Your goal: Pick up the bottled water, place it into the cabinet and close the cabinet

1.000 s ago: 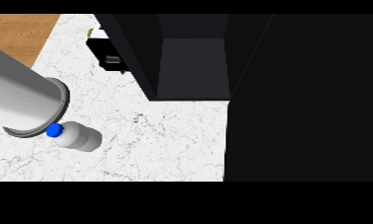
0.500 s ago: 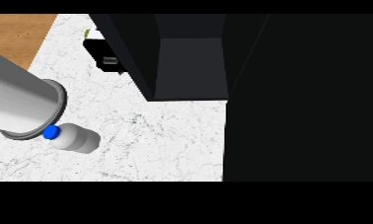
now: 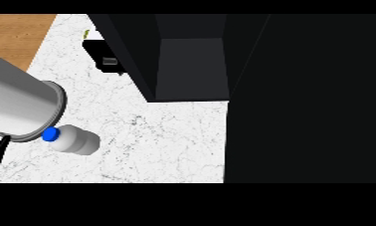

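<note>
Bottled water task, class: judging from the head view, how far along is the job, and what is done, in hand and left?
Done: nothing yet. The bottled water stands upright on the marble counter, outside the cabinet, which stands open. In hand: a grey forearm reaches over beside the bottle's blue cap; only a dark edge of the hand shows, so no grasp is visible. Left: pick up, place inside, close the cabinet.

A kitchen, by the look of it: a white marble-patterned table (image 3: 161, 140) with fine grey veining, a dark open cabinet (image 3: 191, 65) standing at its far edge, and a strip of wooden floor (image 3: 22, 36) showing past the table's far left corner.
</note>
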You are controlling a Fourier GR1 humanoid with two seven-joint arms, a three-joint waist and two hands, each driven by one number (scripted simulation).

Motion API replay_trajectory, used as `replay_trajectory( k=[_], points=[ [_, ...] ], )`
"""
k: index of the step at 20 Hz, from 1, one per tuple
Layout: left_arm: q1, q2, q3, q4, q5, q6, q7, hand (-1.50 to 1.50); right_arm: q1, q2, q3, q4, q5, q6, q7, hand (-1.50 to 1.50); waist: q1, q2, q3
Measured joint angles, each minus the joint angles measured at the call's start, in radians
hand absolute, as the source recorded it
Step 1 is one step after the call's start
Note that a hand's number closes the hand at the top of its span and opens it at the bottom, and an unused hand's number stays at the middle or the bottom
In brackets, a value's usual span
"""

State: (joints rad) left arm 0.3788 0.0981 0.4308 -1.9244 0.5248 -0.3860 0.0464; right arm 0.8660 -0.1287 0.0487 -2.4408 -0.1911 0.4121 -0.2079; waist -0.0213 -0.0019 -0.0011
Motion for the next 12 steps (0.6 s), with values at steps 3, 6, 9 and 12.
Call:
replay_trajectory(
  k=[3, 6, 9, 12],
  points=[
    [-0.032, -0.002, -0.007, 0.092, -0.063, -0.016, -0.049, -1.5, 0.031, 0.005, 0.008, -0.001, 0.002, 0.011, -0.019, -1.5, 0.001, 0.0, 0.0],
    [-0.063, -0.009, -0.014, 0.186, -0.118, -0.024, -0.1, -1.5, 0.075, -0.005, -0.004, -0.005, 0.001, 0.034, -0.047, -1.5, -0.002, 0.0, -0.001],
    [-0.111, 0.0, -0.016, 0.296, -0.165, -0.036, -0.156, -1.5, 0.09, -0.009, -0.021, -0.002, 0.0, 0.045, -0.064, -1.5, -0.001, 0.001, -0.001],
    [-0.167, 0.01, -0.012, 0.412, -0.204, -0.036, -0.208, -1.5, 0.125, -0.004, -0.012, -0.004, 0.001, 0.06, -0.094, -1.5, -0.004, 0.001, -0.001]
  ],
)
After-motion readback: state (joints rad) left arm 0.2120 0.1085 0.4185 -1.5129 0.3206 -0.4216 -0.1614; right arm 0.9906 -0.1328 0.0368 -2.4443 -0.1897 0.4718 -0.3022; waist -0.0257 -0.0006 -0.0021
